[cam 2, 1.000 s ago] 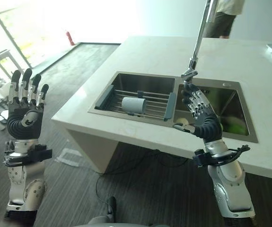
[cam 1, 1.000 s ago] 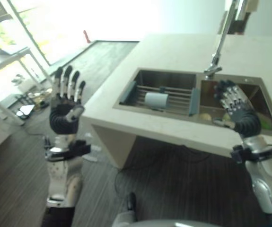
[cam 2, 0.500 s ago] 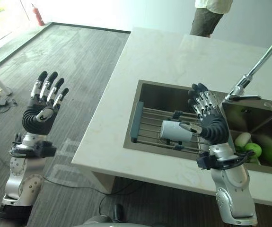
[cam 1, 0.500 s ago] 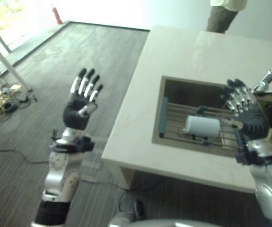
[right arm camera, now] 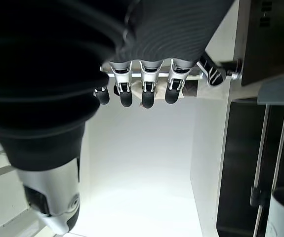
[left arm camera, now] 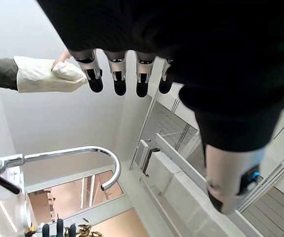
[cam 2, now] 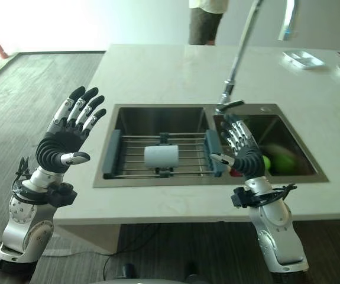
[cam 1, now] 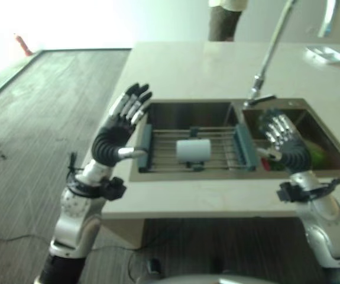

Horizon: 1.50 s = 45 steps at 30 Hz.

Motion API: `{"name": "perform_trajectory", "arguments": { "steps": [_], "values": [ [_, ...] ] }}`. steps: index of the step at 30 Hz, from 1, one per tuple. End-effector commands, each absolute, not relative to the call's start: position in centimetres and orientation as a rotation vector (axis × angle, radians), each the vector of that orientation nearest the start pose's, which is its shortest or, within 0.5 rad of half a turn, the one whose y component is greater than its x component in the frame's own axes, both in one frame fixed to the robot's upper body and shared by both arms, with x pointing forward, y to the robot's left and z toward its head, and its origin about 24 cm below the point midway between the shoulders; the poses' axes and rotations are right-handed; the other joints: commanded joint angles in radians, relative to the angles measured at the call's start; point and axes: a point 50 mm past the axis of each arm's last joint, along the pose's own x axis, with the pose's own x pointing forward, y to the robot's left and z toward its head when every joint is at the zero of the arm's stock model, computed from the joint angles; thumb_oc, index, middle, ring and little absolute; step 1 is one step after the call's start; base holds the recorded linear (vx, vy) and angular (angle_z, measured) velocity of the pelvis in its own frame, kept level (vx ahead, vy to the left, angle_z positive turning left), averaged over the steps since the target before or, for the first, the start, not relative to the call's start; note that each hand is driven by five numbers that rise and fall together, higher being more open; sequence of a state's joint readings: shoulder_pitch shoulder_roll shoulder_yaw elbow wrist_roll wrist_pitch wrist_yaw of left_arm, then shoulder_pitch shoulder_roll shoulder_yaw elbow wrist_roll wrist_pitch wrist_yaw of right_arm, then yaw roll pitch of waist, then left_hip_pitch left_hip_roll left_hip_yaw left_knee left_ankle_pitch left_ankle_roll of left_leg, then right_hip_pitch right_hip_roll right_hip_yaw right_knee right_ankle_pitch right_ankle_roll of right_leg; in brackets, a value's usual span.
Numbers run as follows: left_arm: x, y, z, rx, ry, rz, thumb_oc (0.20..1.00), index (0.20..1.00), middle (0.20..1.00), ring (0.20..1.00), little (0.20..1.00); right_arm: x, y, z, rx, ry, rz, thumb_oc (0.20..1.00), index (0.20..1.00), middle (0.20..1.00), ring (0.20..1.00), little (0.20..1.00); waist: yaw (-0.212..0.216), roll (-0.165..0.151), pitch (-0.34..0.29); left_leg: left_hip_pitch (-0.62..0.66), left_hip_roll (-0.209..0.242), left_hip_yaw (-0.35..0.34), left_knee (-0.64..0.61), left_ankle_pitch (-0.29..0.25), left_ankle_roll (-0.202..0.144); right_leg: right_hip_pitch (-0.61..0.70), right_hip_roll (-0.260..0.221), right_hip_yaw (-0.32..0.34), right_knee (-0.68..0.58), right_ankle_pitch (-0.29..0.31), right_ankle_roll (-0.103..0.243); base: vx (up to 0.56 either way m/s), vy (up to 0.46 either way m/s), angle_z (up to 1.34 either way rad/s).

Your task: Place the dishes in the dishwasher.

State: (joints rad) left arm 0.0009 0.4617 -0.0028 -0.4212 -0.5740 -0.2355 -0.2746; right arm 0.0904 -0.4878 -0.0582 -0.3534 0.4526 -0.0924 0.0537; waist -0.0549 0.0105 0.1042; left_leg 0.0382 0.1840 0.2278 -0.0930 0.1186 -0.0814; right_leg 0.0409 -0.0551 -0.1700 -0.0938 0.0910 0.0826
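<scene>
Both robot hands were raised with fingers spread and empty, near the sink [cam 2: 128, 177], while a white cup [cam 2: 161, 156] lay on the rack in it.

Nearest, the left robot hand [cam 2: 63, 142] was held up off the sink's left edge, over the worktop [cam 2: 158, 77] corner, fingers straight and fanned, holding nothing. The right robot hand [cam 2: 240, 151] stood upright over the sink's right basin, just right of the divider between its two basins, fingers likewise straight and apart, touching nothing. In the sink's left basin the cup lay on its side on a wire drying rack [cam 2: 128, 155] with blue-grey ends. The right basin held green and red items [cam 2: 279, 160], too blurred to name. The tall faucet [cam 2: 238, 56] rose behind the sink. Further back on the worktop, right of the faucet, sat a small dish [cam 2: 303, 58]. A person [cam 2: 204, 18] stood beyond the worktop's far edge.
</scene>
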Motion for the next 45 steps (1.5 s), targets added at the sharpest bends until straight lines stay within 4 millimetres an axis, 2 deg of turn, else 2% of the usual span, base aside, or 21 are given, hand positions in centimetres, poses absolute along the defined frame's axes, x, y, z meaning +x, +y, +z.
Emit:
{"name": "perform_trajectory", "arguments": {
  "steps": [1, 3, 4, 6, 7, 8, 9, 11, 13, 15, 23, 25, 26, 27, 29, 31, 35, 36, 39, 41, 45],
  "values": [
    [22.6, 18.6, 18.1, -0.018, -0.697, -0.395, 1.0, 1.0, 1.0, 1.0, 1.0, 23.2, -20.6, 16.3, -0.036, -0.483, 0.194, 1.0, 1.0, 1.0, 1.0, 1.0, 0.003, -0.027, -0.013, 0.033, -0.008, -0.031, 0.009, -0.03, -0.02, 0.018, -0.054, 0.0, 0.007, -0.005, 0.037, 0.0, -0.286, -0.05],
    [22.6, 18.9, 18.3, -0.004, -0.716, -0.358, 1.0, 1.0, 1.0, 1.0, 1.0, 23.3, -20.7, 16.3, -0.048, -0.473, 0.21, 1.0, 1.0, 1.0, 1.0, 1.0, -0.003, -0.024, -0.007, 0.033, -0.012, -0.027, 0.048, -0.034, -0.027, 0.02, -0.047, 0.009, 0.007, -0.004, 0.027, 0.01, -0.177, -0.01],
    [22.6, 19.2, 18.2, -0.009, -0.723, -0.337, 1.0, 1.0, 1.0, 1.0, 1.0, 23.3, -20.7, 16.1, -0.058, -0.462, 0.233, 1.0, 1.0, 1.0, 1.0, 1.0, -0.008, -0.026, 0.0, 0.015, -0.022, -0.03, 0.121, -0.054, -0.029, 0.022, -0.047, 0.011, 0.007, 0.003, 0.021, 0.03, -0.127, -0.05],
    [22.7, 19.4, 18.0, -0.008, -0.711, -0.314, 1.0, 1.0, 1.0, 1.0, 1.0, 23.3, -20.8, 15.9, -0.063, -0.454, 0.263, 1.0, 1.0, 1.0, 1.0, 1.0, -0.005, -0.026, 0.008, -0.014, -0.042, -0.063, 0.176, -0.058, -0.025, 0.03, -0.043, 0.02, 0.007, 0.004, 0.014, 0.06, -0.064, -0.19],
    [22.6, 19.5, 17.7, -0.002, -0.698, -0.301, 1.0, 1.0, 1.0, 1.0, 1.0, 23.3, -20.7, 15.8, -0.065, -0.451, 0.278, 1.0, 1.0, 1.0, 1.0, 1.0, -0.001, -0.026, 0.012, -0.023, -0.064, -0.081, 0.162, -0.071, -0.014, 0.036, -0.041, 0.029, 0.007, 0.002, 0.013, 0.15, 0.047, -0.32],
    [22.5, 19.6, 17.2, 0.007, -0.675, -0.284, 1.0, 1.0, 1.0, 1.0, 1.0, 23.2, -20.3, 15.6, -0.067, -0.445, 0.3, 1.0, 1.0, 1.0, 1.0, 1.0, 0.006, -0.014, 0.015, -0.011, -0.077, -0.088, 0.081, -0.049, -0.006, 0.048, -0.034, 0.033, 0.007, -0.008, 0.015, 0.19, 0.11, -0.29],
    [22.5, 19.6, 16.9, 0.012, -0.667, -0.282, 1.0, 1.0, 1.0, 1.0, 1.0, 23.2, -20.0, 15.5, -0.075, -0.446, 0.296, 1.0, 1.0, 1.0, 1.0, 1.0, 0.008, -0.006, 0.018, -0.008, -0.072, -0.071, 0.028, -0.019, -0.008, 0.058, -0.032, 0.027, 0.007, -0.016, 0.017, 0.18, 0.143, -0.29],
    [22.7, 19.5, 16.7, 0.013, -0.656, -0.284, 1.0, 1.0, 1.0, 1.0, 1.0, 23.2, -20.0, 15.4, -0.115, -0.454, 0.283, 1.0, 1.0, 1.0, 1.0, 1.0, 0.012, -0.002, 0.023, -0.034, -0.065, -0.049, 0.014, 0.012, -0.016, 0.075, -0.035, 0.012, 0.007, -0.025, 0.019, 0.09, 0.134, -0.25],
    [23.0, 19.3, 16.7, 0.021, -0.655, -0.271, 1.0, 1.0, 1.0, 1.0, 1.0, 23.5, -19.8, 15.7, -0.142, -0.466, 0.286, 1.0, 1.0, 1.0, 1.0, 1.0, 0.021, -0.002, 0.017, -0.039, -0.077, -0.086, 0.006, 0.004, -0.008, 0.077, -0.035, 0.014, 0.007, -0.035, 0.018, 0.05, 0.189, -0.1],
    [23.2, 19.2, 16.9, 0.04, -0.671, -0.27, 1.0, 1.0, 1.0, 1.0, 1.0, 23.6, -20.1, 15.9, -0.126, -0.469, 0.28, 1.0, 1.0, 1.0, 1.0, 1.0, 0.014, 0.0, 0.007, -0.039, -0.08, -0.089, 0.006, 0.004, -0.009, 0.081, -0.039, 0.011, 0.007, -0.036, 0.024, 0.06, 0.234, -0.06],
    [24.1, 18.9, 17.3, 0.086, -0.651, -0.29, 1.0, 1.0, 1.0, 1.0, 1.0, 23.3, -20.4, 15.6, -0.137, -0.439, 0.298, 1.0, 1.0, 1.0, 1.0, 1.0, 0.007, -0.024, -0.023, 0.016, -0.137, -0.121, 0.006, -0.05, 0.035, 0.092, -0.082, -0.003, 0.021, -0.022, 0.049, 0.12, 0.249, 0.03],
    [24.1, 18.6, 17.3, 0.114, -0.655, -0.302, 1.0, 1.0, 1.0, 1.0, 1.0, 23.6, -20.2, 15.6, -0.135, -0.434, 0.301, 1.0, 1.0, 1.0, 1.0, 1.0, 0.019, -0.028, -0.024, 0.015, -0.146, -0.118, 0.006, -0.051, 0.049, 0.085, -0.079, -0.011, 0.085, -0.048, 0.05, 0.07, 0.222, -0.01],
    [23.8, 18.2, 17.7, 0.209, -0.704, -0.318, 1.0, 1.0, 1.0, 1.0, 1.0, 23.7, -19.8, 15.5, -0.134, -0.429, 0.325, 1.0, 1.0, 1.0, 1.0, 1.0, 0.017, -0.033, -0.011, 0.014, -0.154, -0.125, 0.006, -0.044, 0.068, 0.001, -0.076, 0.005, 0.269, -0.01, 0.07, 0.04, 0.164, -0.27],
    [23.8, 18.0, 18.0, 0.251, -0.722, -0.316, 1.0, 1.0, 1.0, 1.0, 1.0, 23.7, -19.7, 15.5, -0.126, -0.43, 0.337, 1.0, 1.0, 1.0, 1.0, 1.0, 0.01, -0.035, -0.005, 0.015, -0.152, -0.134, 0.006, -0.045, 0.068, -0.035, -0.081, 0.024, 0.285, 0.0, 0.069, 0.04, 0.08, -0.57],
    [24.2, 17.8, 18.6, 0.299, -0.738, -0.32, 1.0, 1.0, 1.0, 1.0, 1.0, 23.8, -19.6, 15.5, -0.125, -0.433, 0.339, 1.0, 1.0, 1.0, 1.0, 1.0, 0.009, -0.039, -0.002, 0.013, -0.144, -0.145, 0.006, -0.05, 0.058, -0.038, -0.105, 0.019, 0.22, -0.008, 0.064, 0.04, -0.122, -0.31],
    [24.6, 17.8, 19.2, 0.313, -0.731, -0.317, 1.0, 1.0, 1.0, 1.0, 1.0, 23.9, -19.5, 15.6, -0.128, -0.442, 0.332, 1.0, 1.0, 1.0, 1.0, 1.0, 0.01, -0.047, -0.001, 0.018, -0.132, -0.14, 0.006, -0.065, 0.047, -0.022, -0.149, 0.015, 0.127, 0.033, 0.08, 0.06, -0.245, 0.16],
    [24.8, 17.5, 19.0, 0.352, -0.695, -0.301, 1.0, 1.0, 1.0, 1.0, 1.0, 24.3, -19.0, 16.2, -0.171, -0.445, 0.34, 1.0, 1.0, 1.0, 1.0, 1.0, 0.018, -0.052, -0.011, 0.023, -0.096, -0.122, 0.006, -0.071, 0.025, 0.027, -0.136, 0.008, 0.007, 0.032, 0.088, 0.03, -0.281, 0.08],
    [25.4, 17.6, 18.3, 0.408, -0.615, -0.274, 1.0, 1.0, 1.0, 1.0, 1.0, 24.7, -18.9, 16.5, -0.187, -0.443, 0.342, 1.0, 1.0, 1.0, 1.0, 1.0, 0.025, -0.048, -0.017, 0.03, -0.068, -0.097, 0.006, -0.068, 0.01, 0.029, -0.13, -0.011, 0.007, 0.022, 0.09, -0.02, -0.263, -0.18],
    [26.1, 18.4, 16.9, 0.5, -0.48, -0.274, 1.0, 1.0, 1.0, 1.0, 1.0, 24.9, -19.5, 16.7, -0.186, -0.427, 0.327, 1.0, 1.0, 1.0, 1.0, 1.0, 0.026, -0.039, -0.026, 0.038, -0.046, -0.082, 0.006, -0.066, 0.0, 0.038, -0.118, -0.02, 0.007, 0.01, 0.086, 0.0, -0.228, -0.23],
    [26.6, 19.2, 15.3, 0.56, -0.338, -0.311, 1.0, 1.0, 1.0, 1.0, 1.0, 24.7, -20.0, 16.7, -0.177, -0.419, 0.321, 1.0, 1.0, 1.0, 1.0, 1.0, 0.012, -0.021, -0.032, 0.046, -0.028, -0.076, 0.006, -0.058, -0.009, 0.046, -0.109, -0.023, 0.007, 0.0, 0.079, 0.02, -0.183, -0.14],
    [27.8, 20.2, 14.0, 0.647, -0.206, -0.322, 1.0, 1.0, 1.0, 1.0, 1.0, 24.7, -20.4, 16.3, -0.198, -0.402, 0.321, 1.0, 1.0, 1.0, 1.0, 1.0, -0.019, 0.002, -0.037, 0.059, -0.01, -0.064, 0.006, -0.051, -0.018, 0.055, -0.103, -0.011, 0.007, -0.008, 0.076, 0.02, -0.074, -0.07]
  ]
}}
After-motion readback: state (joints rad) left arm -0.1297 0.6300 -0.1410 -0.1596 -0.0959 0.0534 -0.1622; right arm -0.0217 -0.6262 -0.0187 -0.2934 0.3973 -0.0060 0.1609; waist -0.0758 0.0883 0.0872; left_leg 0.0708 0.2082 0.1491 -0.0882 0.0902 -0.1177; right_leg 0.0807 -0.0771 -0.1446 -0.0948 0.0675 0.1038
